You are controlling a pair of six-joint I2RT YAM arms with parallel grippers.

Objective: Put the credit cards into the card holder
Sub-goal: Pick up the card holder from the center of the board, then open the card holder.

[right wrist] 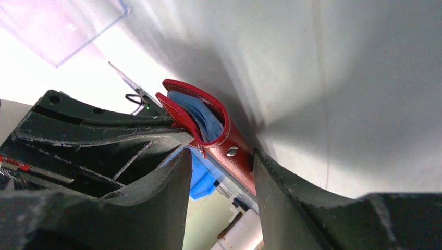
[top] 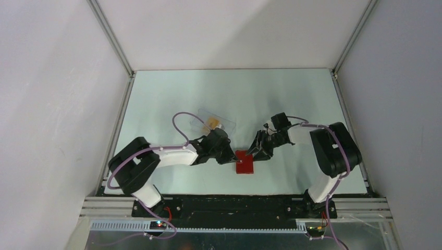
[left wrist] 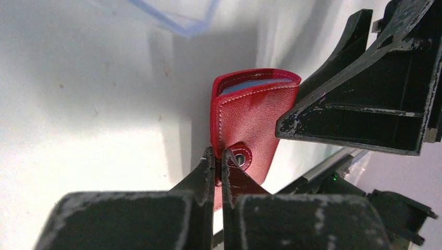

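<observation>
- Progress: early stage. No card shows inside the card holder (top: 244, 163), a small red rectangular folding wallet of stitched, leather-like material. The insertion step is judged not yet done.
- Card location: one thin orange-tan rectangular credit card (top: 211, 123) lies in the clear plastic box (top: 221, 121), behind the left arm and well apart from the card holder. No other card can be made out.
- Card holder location: on the pale matt tabletop (top: 172, 99), near its front edge, between the two arms.
- Left end effector (left wrist: 219, 162): closed, pinching the red edge of the card holder beside the round metal snap stud (left wrist: 240, 157).
- Right end effector (right wrist: 221, 156): partly open, straddling the card holder, with a gap beside the left finger. This is judged not to be a grip.
- Step in hand, as a judgement: the fold is being spread to expose the pocket.
- Materials: the red outer skin is smooth and slightly glossy, with pale stitching along a curved edge. The lining is soft blue-grey fabric. The fingers are black, hard and scuffed. The box walls are thin and transparent.
- Outstanding: open the pocket, fetch each card, and slide it in.
</observation>
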